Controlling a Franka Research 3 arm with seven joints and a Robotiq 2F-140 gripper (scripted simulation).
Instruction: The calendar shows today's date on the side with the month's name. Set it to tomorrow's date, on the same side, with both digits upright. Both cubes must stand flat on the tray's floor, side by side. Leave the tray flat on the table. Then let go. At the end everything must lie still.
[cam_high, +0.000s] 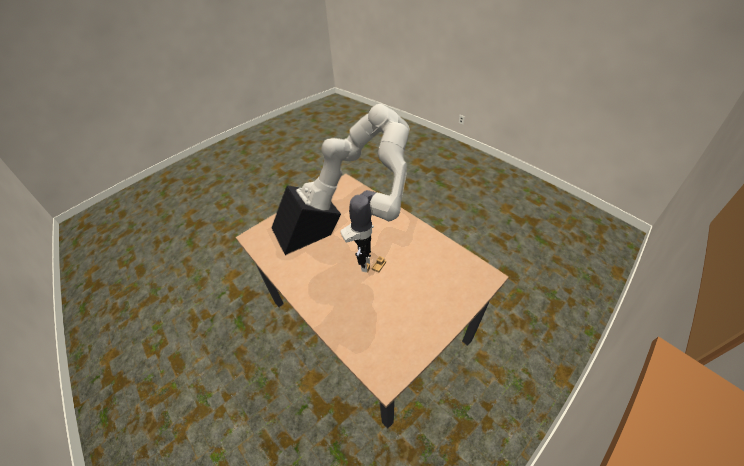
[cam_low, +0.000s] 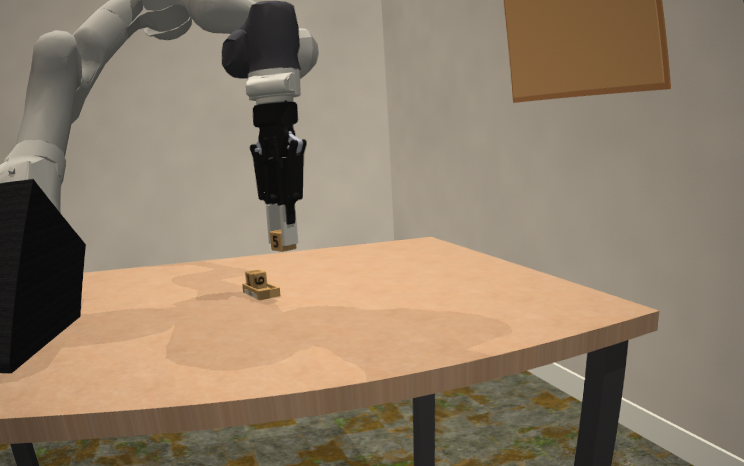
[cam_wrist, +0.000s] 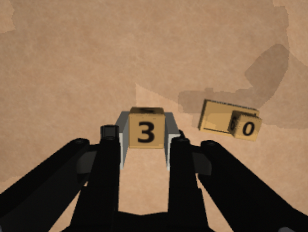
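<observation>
My gripper (cam_high: 365, 267) (cam_low: 282, 233) (cam_wrist: 146, 125) is shut on a wooden cube (cam_low: 276, 240) (cam_wrist: 146, 128), held in the air above the table. This cube shows a 3 in the wrist view and a 5 on a side face in the exterior view. The small wooden tray (cam_low: 268, 294) (cam_wrist: 214, 118) lies on the table, to the right of the gripper in the wrist view. The other cube (cam_high: 380, 260) (cam_low: 258, 279) (cam_wrist: 248, 128) stands at one end of it, with a 0 on top and a 6 or 9 lying sideways on one side. The month's name is not readable.
The wooden table (cam_high: 428, 307) (cam_low: 439, 285) carries the tray. The arm's black base (cam_high: 301, 225) (cam_low: 38, 279) stands at one end of the table. Arm shadows fall around the tray. The tray's other end holds no cube.
</observation>
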